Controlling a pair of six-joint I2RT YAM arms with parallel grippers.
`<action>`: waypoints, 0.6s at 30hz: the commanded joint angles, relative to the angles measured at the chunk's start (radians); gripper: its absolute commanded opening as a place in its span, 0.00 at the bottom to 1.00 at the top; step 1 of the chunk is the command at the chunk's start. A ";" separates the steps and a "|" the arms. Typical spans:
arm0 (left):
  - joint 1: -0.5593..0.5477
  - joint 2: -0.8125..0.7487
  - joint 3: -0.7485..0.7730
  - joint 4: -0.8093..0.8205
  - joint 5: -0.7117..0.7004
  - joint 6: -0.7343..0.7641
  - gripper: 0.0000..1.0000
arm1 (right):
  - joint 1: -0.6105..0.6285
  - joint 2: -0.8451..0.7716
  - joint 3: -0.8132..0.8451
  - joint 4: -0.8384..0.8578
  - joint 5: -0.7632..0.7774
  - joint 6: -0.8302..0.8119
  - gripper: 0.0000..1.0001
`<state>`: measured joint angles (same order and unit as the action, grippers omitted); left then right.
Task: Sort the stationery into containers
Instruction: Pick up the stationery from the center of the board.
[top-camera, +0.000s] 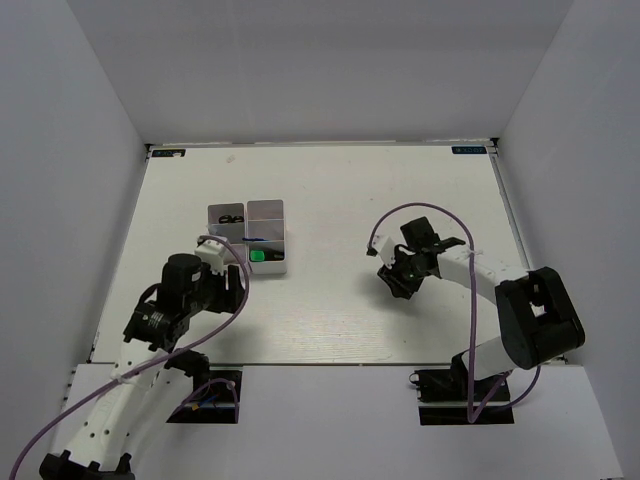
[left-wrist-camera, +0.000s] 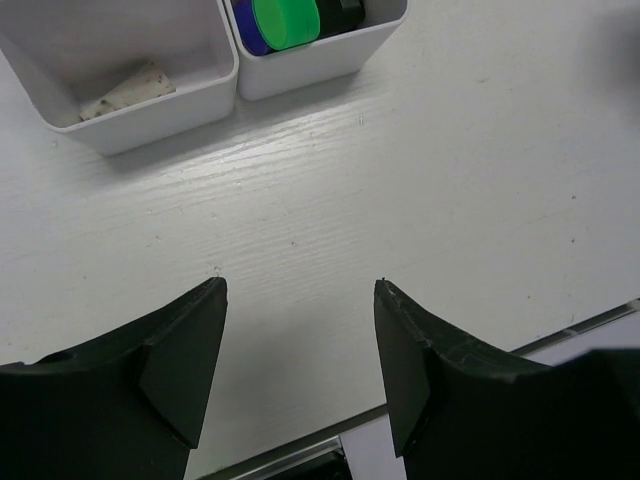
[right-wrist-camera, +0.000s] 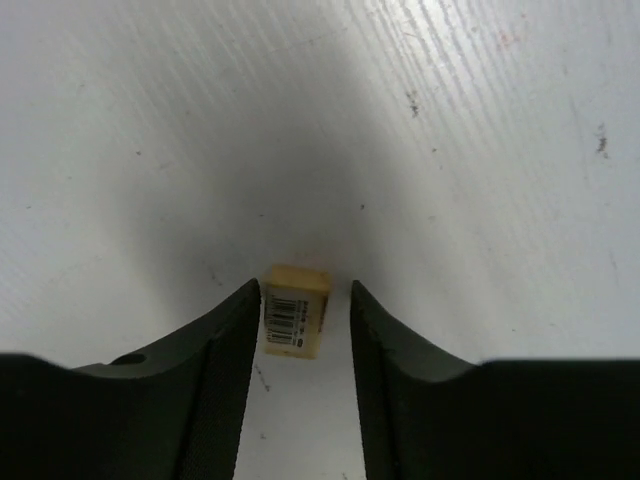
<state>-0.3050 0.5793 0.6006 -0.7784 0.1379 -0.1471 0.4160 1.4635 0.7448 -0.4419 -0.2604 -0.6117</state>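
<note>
While our right gripper (right-wrist-camera: 305, 290) straddles the tiny beige cube (right-wrist-camera: 296, 315) on the table (right-wrist-camera: 450, 150), jaws narrowed but seemingly a sliver short of pinching, we should centre, close gently and lift straight before crossing to the white tray (top-camera: 267, 204). Our left gripper (left-wrist-camera: 300, 285) hangs spread and empty near that tray. From above, the wrist hides the cube, and the tray's contents stay mostly indistinct.

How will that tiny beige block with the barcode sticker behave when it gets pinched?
The beige block has flat faces and square corners, so it probably won't roll. It looks small between the fingers of the right tool, so it is likely light and could skid on the white table if one finger touches first.
</note>
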 joint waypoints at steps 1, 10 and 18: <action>-0.003 -0.045 -0.004 0.001 -0.026 -0.014 0.71 | 0.029 0.014 -0.044 0.048 0.105 -0.034 0.43; -0.005 -0.119 -0.021 0.007 -0.073 -0.022 0.71 | 0.093 -0.022 -0.085 0.023 0.185 -0.100 0.00; -0.003 -0.182 -0.027 0.005 -0.178 -0.037 0.71 | 0.184 0.133 0.511 -0.500 0.031 -0.161 0.00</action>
<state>-0.3054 0.4255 0.5793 -0.7788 0.0288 -0.1699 0.5644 1.5536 1.0767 -0.7136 -0.1364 -0.7376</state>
